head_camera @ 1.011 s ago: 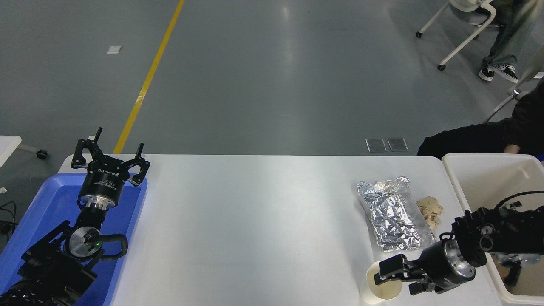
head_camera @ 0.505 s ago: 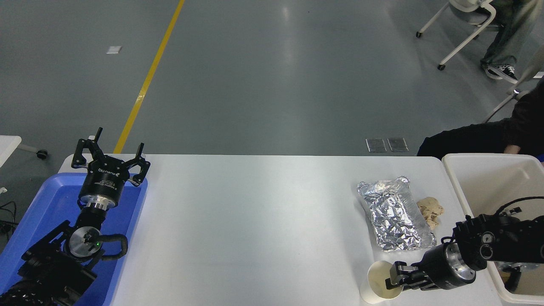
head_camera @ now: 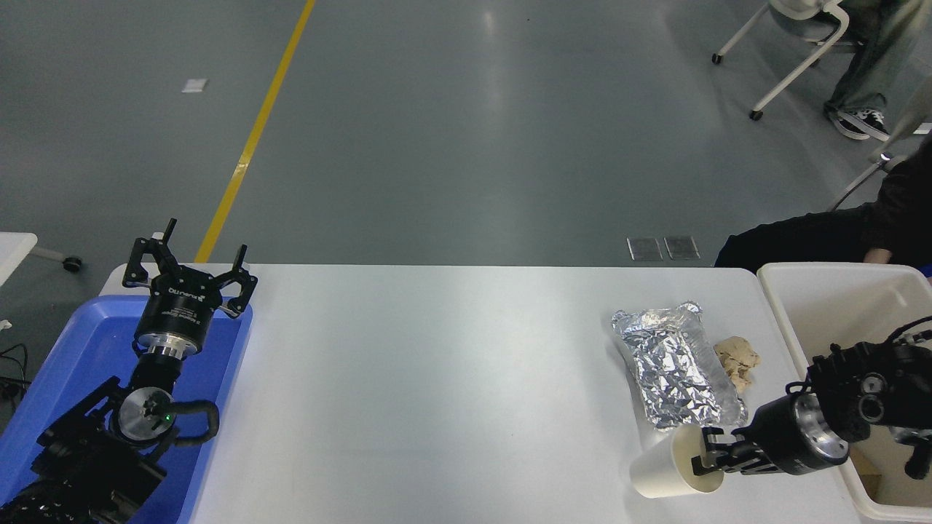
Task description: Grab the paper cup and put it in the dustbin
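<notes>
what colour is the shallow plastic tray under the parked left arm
Blue: the shallow plastic tray at the table's left end, seen in the head view.

Paper cup (head_camera: 666,471): small, plain cream-white, tapered, rolled rim. Tilted, with the mouth turned up and to the right, near the front right of the bench (head_camera: 437,378). One wall at the rim is pinched by the right claw (head_camera: 705,458).

Dustbin (head_camera: 783,320): large, off-white, rectangular plastic, with tall smooth walls and a thick rim. Set upright at the bench's right end, well apart from the cup.
</notes>
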